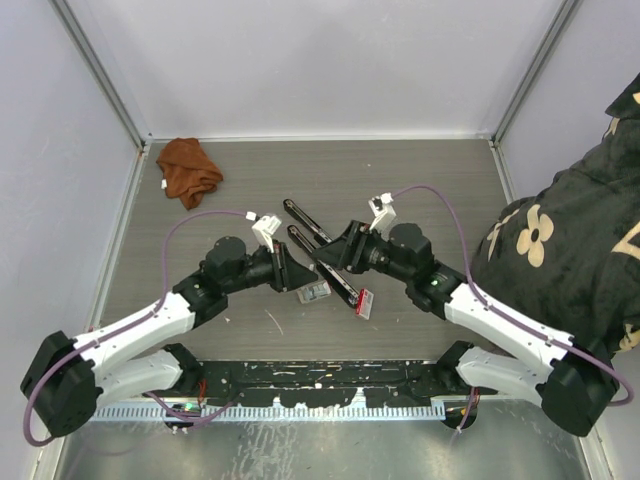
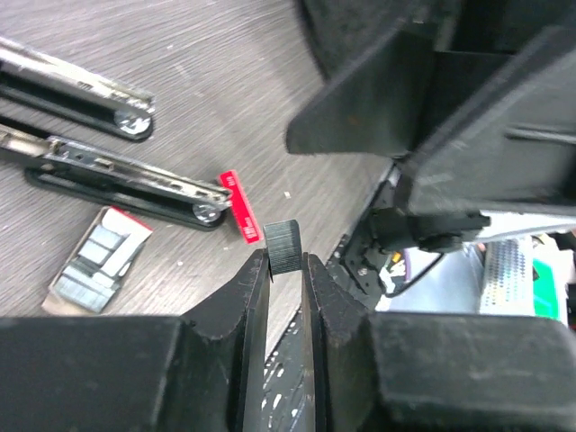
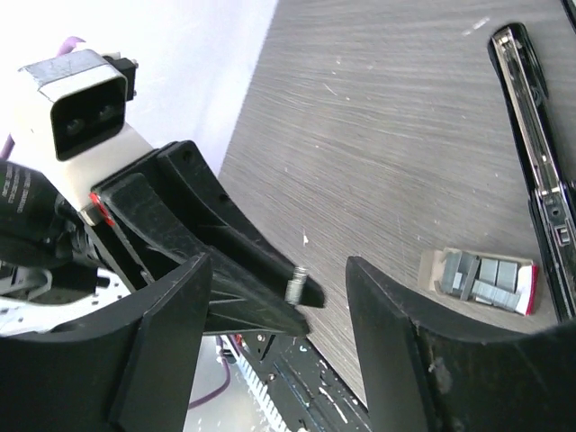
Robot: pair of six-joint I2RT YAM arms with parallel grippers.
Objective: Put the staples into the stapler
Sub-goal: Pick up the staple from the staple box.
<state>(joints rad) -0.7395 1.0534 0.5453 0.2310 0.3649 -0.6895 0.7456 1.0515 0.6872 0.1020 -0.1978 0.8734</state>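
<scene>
A dark grey wood-grain table [image 1: 420, 200] sat inside pale walls [image 1: 320, 60] with metal corner posts [image 1: 100, 70], and a black mounting rail [image 1: 320, 380] flecked with white ran along the 6 o'clock edge. Seen from above, two arms reached from that edge and met near the table's centre. There was one rust-brown cloth [image 1: 190, 170], crumpled at 10 o'clock. Two long black stapler bars with silvery channels lay side by side near the centre, a far bar [image 1: 303, 218] and a near bar [image 1: 340, 285]; whether they were halves of one stapler could not be told. One small grey tray [image 1: 313, 292] holding several staple strips lay just toward 6 o'clock of centre. One red-and-white box [image 1: 363, 303] sat at the tray's 3 o'clock, with the near bar's end between them. The left gripper [image 2: 286, 270] was narrow, pinching a single staple strip [image 2: 283, 243] upright above the table. The right gripper [image 3: 279, 270] stood wide, holding nothing, its fingers still short of the left gripper's tip. The meeting grippers hid the near bar's middle from above. One person [image 1: 560, 250] in a dark floral garment filled the 3 o'clock edge.
</scene>
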